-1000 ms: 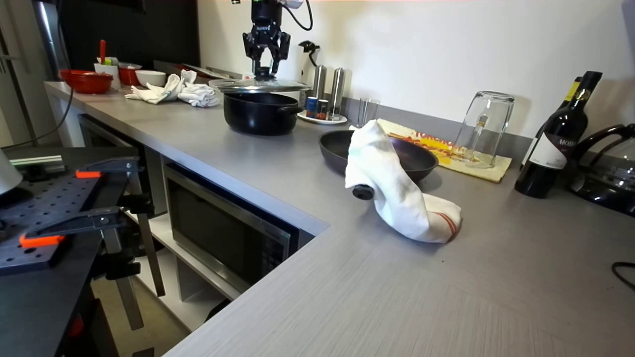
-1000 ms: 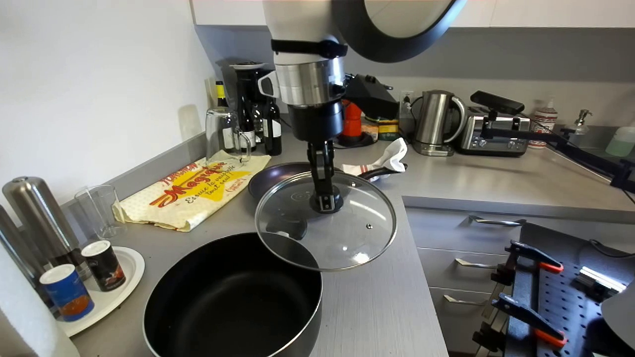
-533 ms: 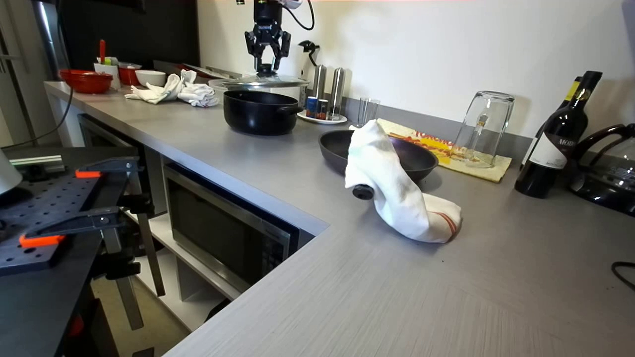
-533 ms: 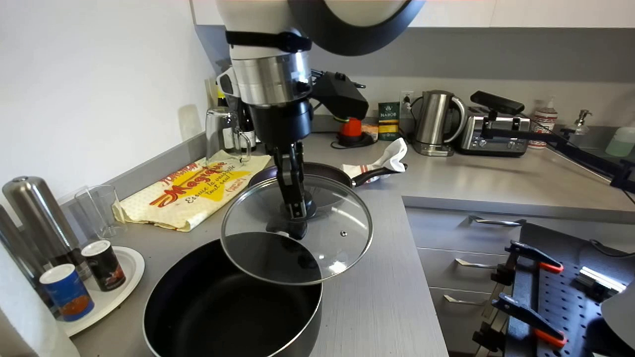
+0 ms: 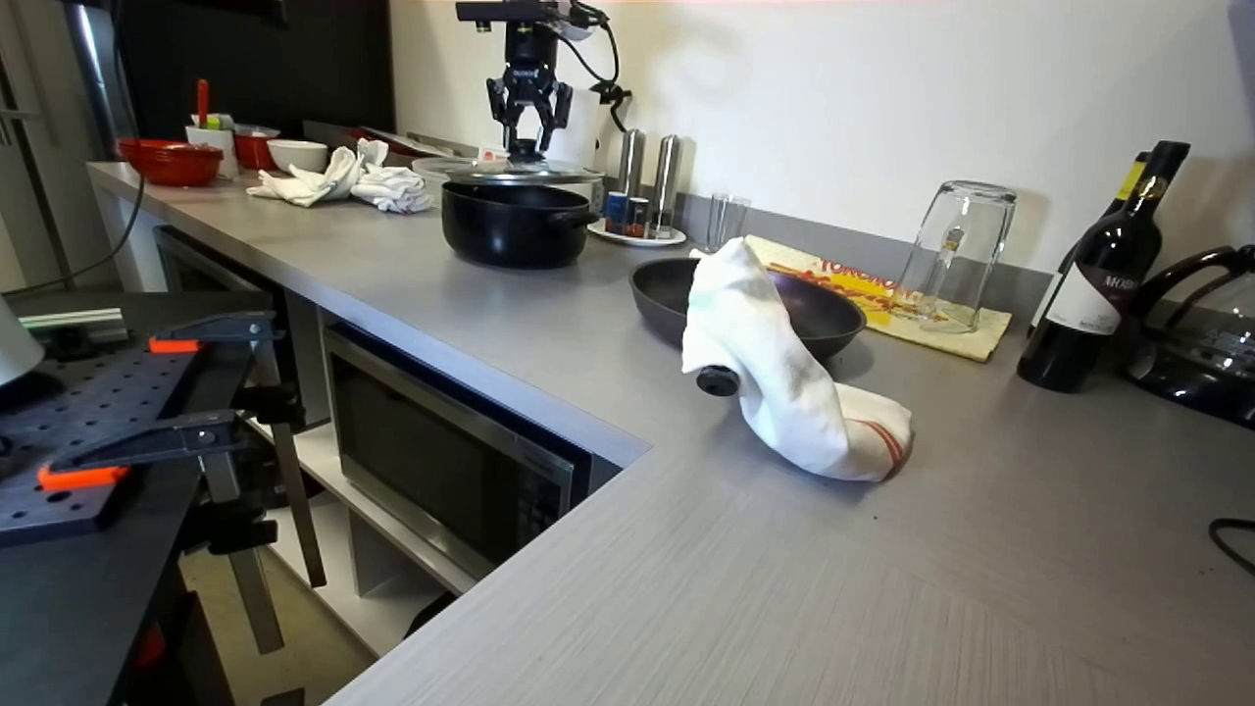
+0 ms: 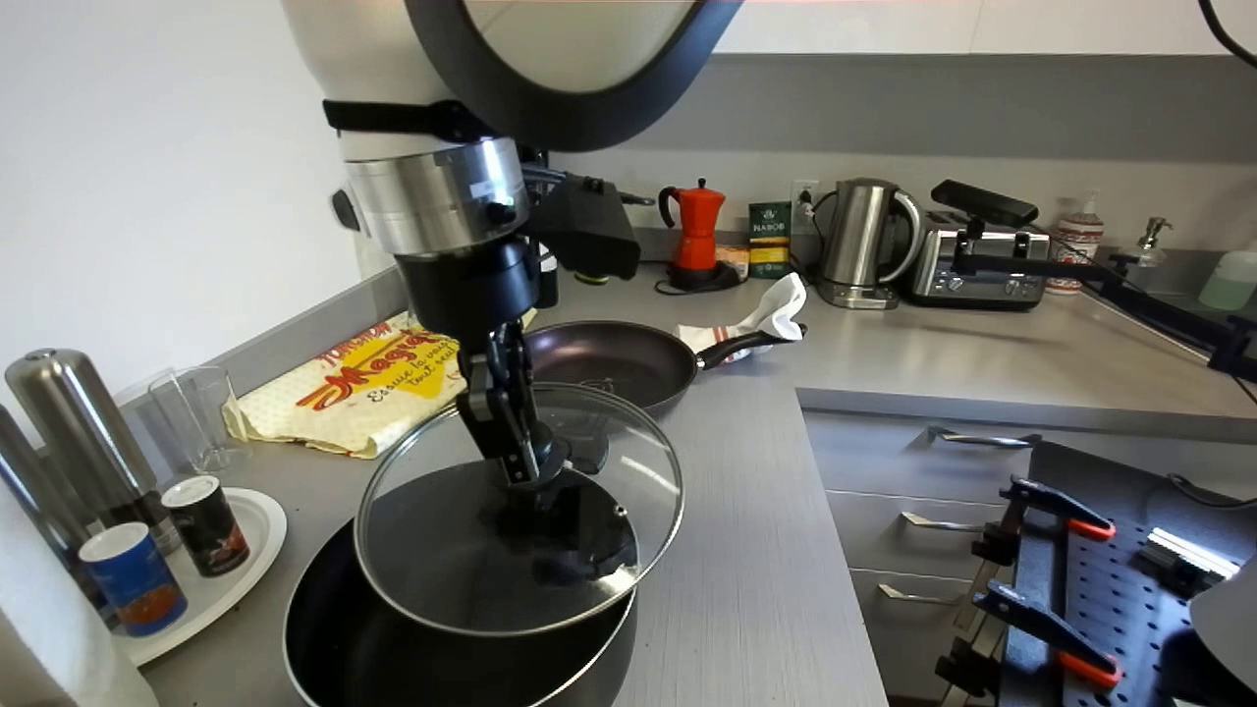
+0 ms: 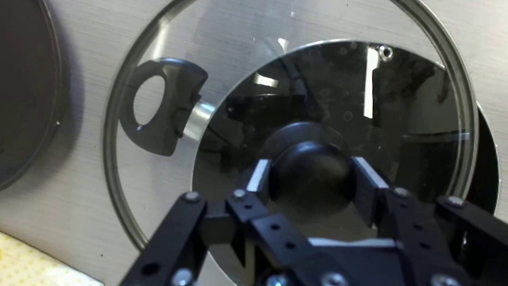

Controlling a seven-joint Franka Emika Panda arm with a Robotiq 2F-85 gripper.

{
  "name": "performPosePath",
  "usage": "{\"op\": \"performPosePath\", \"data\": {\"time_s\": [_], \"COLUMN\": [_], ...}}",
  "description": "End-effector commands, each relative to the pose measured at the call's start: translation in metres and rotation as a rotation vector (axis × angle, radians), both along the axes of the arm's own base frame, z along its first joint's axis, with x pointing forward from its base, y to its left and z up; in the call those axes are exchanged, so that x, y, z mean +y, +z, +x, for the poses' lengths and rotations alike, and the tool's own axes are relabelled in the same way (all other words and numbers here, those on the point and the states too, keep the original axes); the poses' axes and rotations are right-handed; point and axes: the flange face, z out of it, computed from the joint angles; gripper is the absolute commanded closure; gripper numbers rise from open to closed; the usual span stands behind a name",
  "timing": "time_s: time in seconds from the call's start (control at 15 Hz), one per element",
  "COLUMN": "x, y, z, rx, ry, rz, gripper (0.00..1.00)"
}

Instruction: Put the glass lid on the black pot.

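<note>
Claw [image 7: 311, 178], black and jointed, lower centre of the wrist view, presses from both sides on the round black knob [image 7: 311, 172] of a flat, clear glass lid [image 6: 579, 550] with a metal rim, its spread just the knob's width. The lid is held off-centre over a wide, low, round black pot [image 6: 393, 653], lower left in an exterior view; whether the rims touch, I cannot tell. Upper middle of that frame, a dark round frying pan [image 6: 609, 353] with a striped white cloth [image 6: 781, 304] on its handle shares the grey surface [image 6: 746, 550].
</note>
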Motion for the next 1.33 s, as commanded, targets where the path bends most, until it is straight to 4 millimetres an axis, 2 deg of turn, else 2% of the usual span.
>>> {"op": "performPosePath", "data": {"time_s": [0.0, 0.6, 1.27], "x": [0.021, 0.049, 0.057], "y": [0.006, -0.009, -0.014], "z": [0.011, 0.015, 0.018], "rx": [0.001, 0.023, 0.045], "ry": [0.018, 0.036, 0.035], "rz": [-0.023, -0.023, 0.005], "gripper": [0.74, 0.74, 0.74]}}
